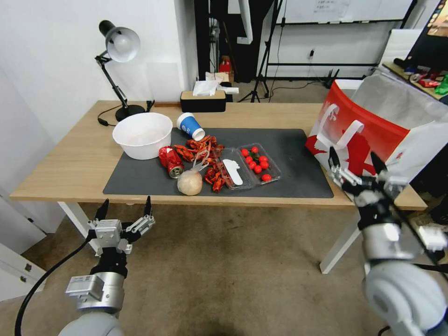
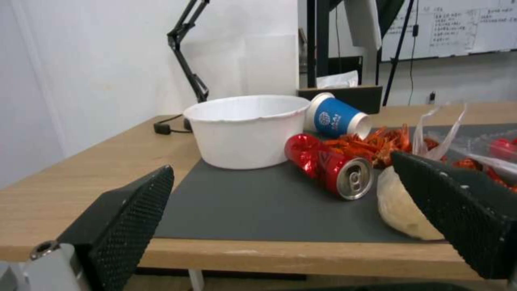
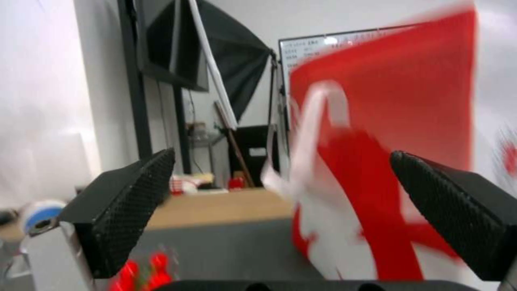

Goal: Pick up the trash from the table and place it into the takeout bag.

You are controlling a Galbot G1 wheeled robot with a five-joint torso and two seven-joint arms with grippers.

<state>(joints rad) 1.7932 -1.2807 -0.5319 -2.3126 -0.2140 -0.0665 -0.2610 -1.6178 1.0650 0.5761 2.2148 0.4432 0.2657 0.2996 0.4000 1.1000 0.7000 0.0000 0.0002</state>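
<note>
Both sets of fingers are spread with nothing between them. The left gripper [image 1: 125, 210] hangs at lower left, below the table [image 1: 70, 158] edge. The right gripper [image 1: 354, 163] sits at right, just before the takeout bag [image 1: 373, 126]. The can [image 1: 171, 161], blue cup [image 1: 190, 126] and bagged lump [image 1: 190, 182] lie mid-frame on the mat [image 1: 289, 154].

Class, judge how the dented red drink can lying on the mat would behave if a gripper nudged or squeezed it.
The red drink can lies on its side, so it would probably roll. Its dents suggest thin walls that crumple further. Probably empty, hence light.
</note>
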